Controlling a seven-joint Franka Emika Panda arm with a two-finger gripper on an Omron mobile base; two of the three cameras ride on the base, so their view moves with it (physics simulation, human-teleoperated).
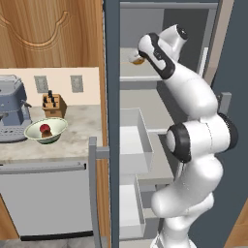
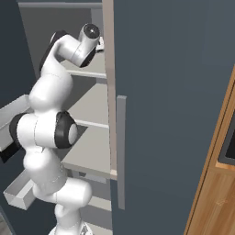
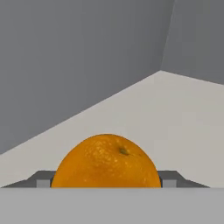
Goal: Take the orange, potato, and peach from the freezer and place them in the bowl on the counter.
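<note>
The orange fills the bottom of the hand view, sitting on a light grey shelf of the freezer. My gripper is shut on it, one grey fingertip pressed to each side. From the left base, the arm reaches high into the freezer and a sliver of the orange shows at the hand. On the counter to the left stands the pale bowl. The red peach lies in it, with the brown potato just in front.
The freezer's closed door stands close on the right, its edge beside my wrist. White bins hang on the left door. A grey coffee machine and a knife block stand near the bowl. A dishwasher front sits below the counter.
</note>
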